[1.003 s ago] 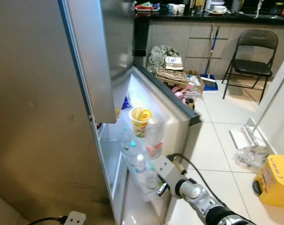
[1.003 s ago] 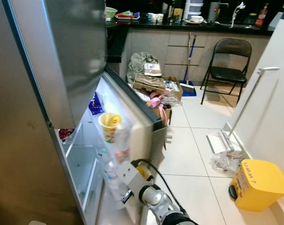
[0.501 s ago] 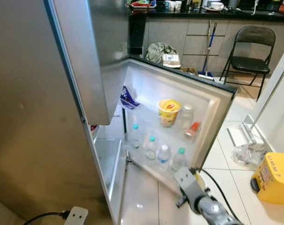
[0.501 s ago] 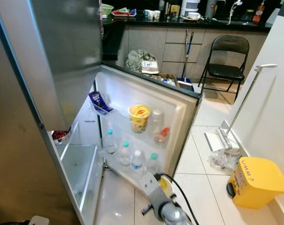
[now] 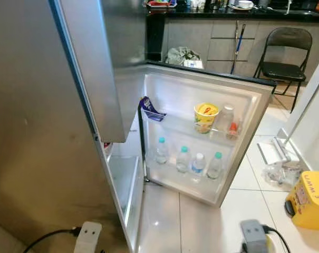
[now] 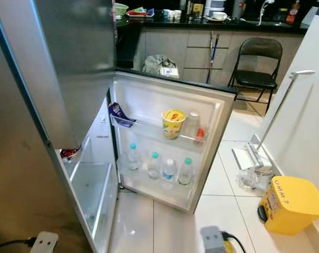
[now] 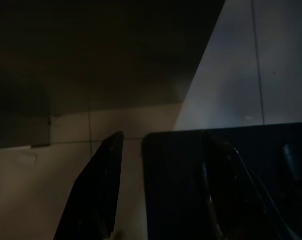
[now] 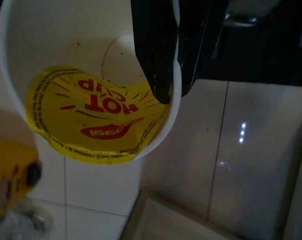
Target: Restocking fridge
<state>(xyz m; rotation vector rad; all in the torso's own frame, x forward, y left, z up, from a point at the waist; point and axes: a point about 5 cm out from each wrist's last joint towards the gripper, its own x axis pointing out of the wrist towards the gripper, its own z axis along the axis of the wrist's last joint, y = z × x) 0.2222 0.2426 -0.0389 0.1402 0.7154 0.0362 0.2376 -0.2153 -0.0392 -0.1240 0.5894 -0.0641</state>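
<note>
So your small fridge's white-lined lower door [image 5: 243, 105] is swung wide open, hinged on the left next to the tall grey metal fridge body [image 5: 38, 132]. The door's upper shelf holds a crumpled blue snack packet [image 5: 150, 109] at the left end, then a yellow-and-white instant noodle cup [image 5: 205, 117], a clear plastic bottle [image 5: 225, 119] just right of it, and a small red-capped bottle [image 5: 233, 129] touching that one. The lower door shelf has four clear water bottles, three with teal caps [image 5: 189, 159] and one with a white cap, standing upright in a row. Inside the fridge cavity, at the left, there's a bare white shelf [image 5: 121, 179], and something red sits just above it, too hidden to name.

Your right gripper [image 8: 173, 75] is clamped onto the rim of a white paper cup with a yellow "HOT CUP" label [image 8: 91, 110]: one black finger inside the cup, the other outside, held low above the glossy white tiled floor [image 8: 250, 150]. From the head camera you just catch the grey wrist housing of the right arm [image 5: 253, 234] at the near edge.

The left gripper [image 7: 155, 190] hangs in shade over the floor, and its fingers stand apart with nothing between them.

Off to the right there's a yellow plastic bin [image 5: 309, 200], a white floor mop [image 5: 286, 142], and farther back a black folding chair [image 5: 284, 58] by the dark kitchen counter [image 5: 238, 13].
</note>
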